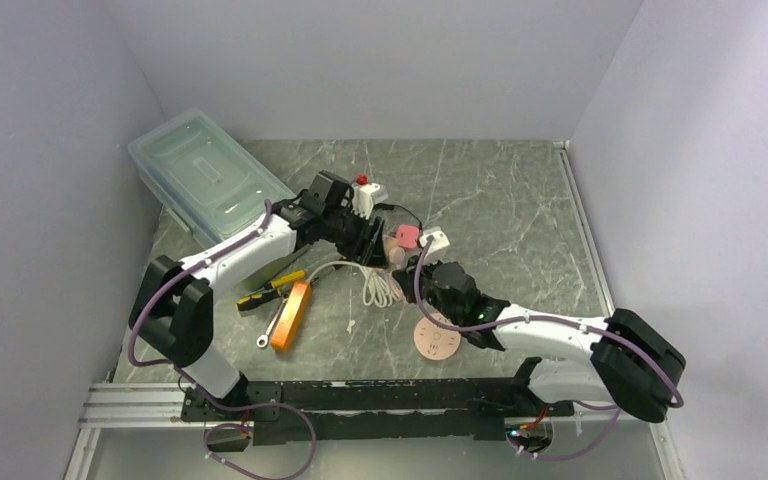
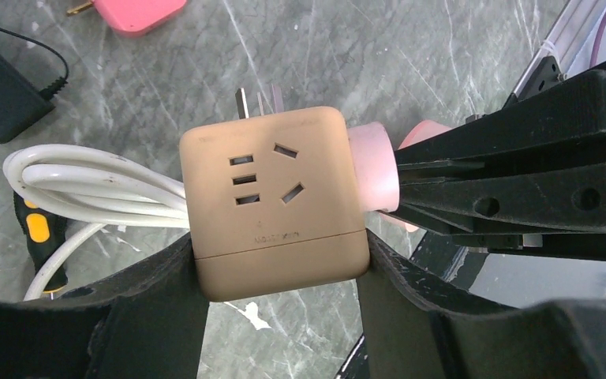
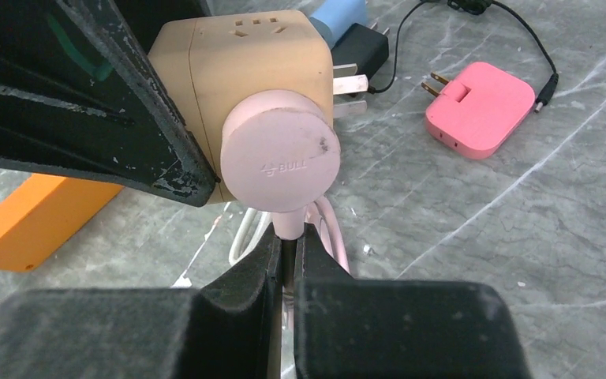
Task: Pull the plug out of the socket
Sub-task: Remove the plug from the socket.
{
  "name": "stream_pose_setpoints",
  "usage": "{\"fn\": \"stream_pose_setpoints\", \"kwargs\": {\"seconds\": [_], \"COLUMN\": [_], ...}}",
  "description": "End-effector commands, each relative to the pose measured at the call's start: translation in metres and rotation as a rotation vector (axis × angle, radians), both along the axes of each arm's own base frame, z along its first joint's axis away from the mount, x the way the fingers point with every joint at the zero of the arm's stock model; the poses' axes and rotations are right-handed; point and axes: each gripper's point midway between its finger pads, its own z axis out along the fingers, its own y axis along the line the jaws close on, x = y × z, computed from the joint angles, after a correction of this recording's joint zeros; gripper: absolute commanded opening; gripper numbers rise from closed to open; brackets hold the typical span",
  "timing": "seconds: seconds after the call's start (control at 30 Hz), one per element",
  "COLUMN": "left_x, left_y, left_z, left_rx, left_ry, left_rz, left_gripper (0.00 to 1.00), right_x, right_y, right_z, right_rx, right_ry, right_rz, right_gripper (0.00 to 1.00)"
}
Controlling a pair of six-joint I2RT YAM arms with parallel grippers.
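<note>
The left fingers (image 2: 150,308) were clamped on opposite sides of the tan cube socket (image 2: 276,205), holding it over the grey surface (image 3: 521,237). The pink plug (image 3: 280,162) sat fully inserted in one side face of the socket. The right fingers (image 3: 229,308) were clenched on the plug's thin neck, just beneath its round body.

We see the socket (image 2: 276,201) in smooth matt plastic, the plug (image 2: 372,170) at its three o'clock likewise. The table (image 2: 410,71) looks marbled, faintly glossy.
</note>
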Motion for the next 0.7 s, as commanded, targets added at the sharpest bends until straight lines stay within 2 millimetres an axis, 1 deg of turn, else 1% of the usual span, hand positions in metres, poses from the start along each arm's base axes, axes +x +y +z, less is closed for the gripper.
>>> {"fn": "stream_pose_setpoints", "kwargs": {"seconds": [0.0,0.1,0.2,0.27,0.37,0.47,0.67], "left_x": [0.003,0.015,0.029,0.035,0.039,0.039,0.04], "left_y": [-0.009,0.001,0.018,0.027,0.036,0.039,0.04], "left_z": [0.052,0.043,0.032,0.028,0.021,0.016,0.01], "left_rx": [-0.134,-0.057,0.073,0.149,0.241,0.287,0.321], "left_ry": [-0.137,-0.174,-0.221,-0.258,-0.289,-0.307,-0.306], "left_rz": [-0.052,-0.001,0.074,0.108,0.133,0.139,0.142], "left_gripper": [0.0,0.0,0.0,0.0,0.0,0.0,0.0], "right_x": [0.017,0.015,0.013,0.01,0.005,0.001,-0.002], "right_y": [0.002,0.001,-0.003,-0.007,-0.013,-0.017,-0.015], "right_z": [0.014,0.02,0.028,0.035,0.047,0.056,0.059], "right_rx": [0.041,0.057,0.069,0.082,0.116,0.138,0.151], "right_ry": [0.009,-0.016,-0.052,-0.079,-0.125,-0.158,-0.164], "right_rz": [-0.059,-0.045,-0.041,-0.042,-0.033,-0.021,-0.004], "right_gripper": [0.0,0.0,0.0,0.0,0.0,0.0,0.0]}}
